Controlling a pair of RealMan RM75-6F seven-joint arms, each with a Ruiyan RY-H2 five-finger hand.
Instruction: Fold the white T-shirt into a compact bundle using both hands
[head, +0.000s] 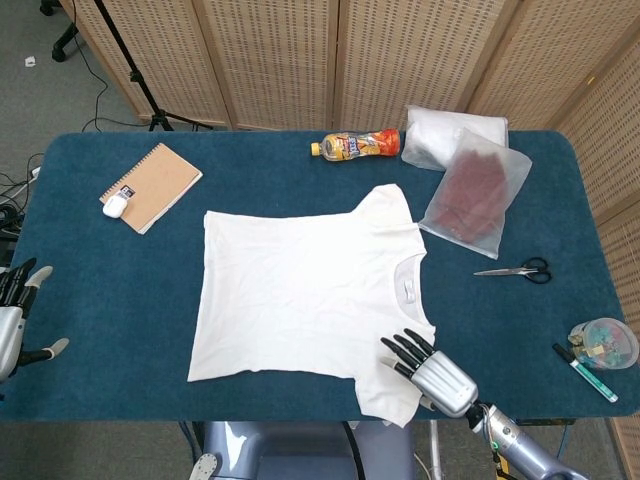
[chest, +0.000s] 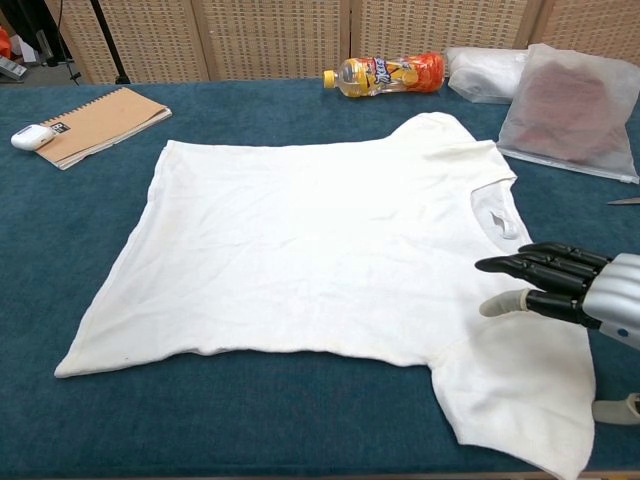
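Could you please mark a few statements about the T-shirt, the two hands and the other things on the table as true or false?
1. The white T-shirt lies spread flat, unfolded. True.
2. The right hand is over the near sleeve with its fingers extended. True.
3. The left hand holds the shirt's hem. False: it is off the table's left edge, open, holding nothing.
4. The scissors rest on the shirt. False: they lie on the blue table, right of the shirt.
5. The orange drink bottle stands upright. False: it lies on its side.
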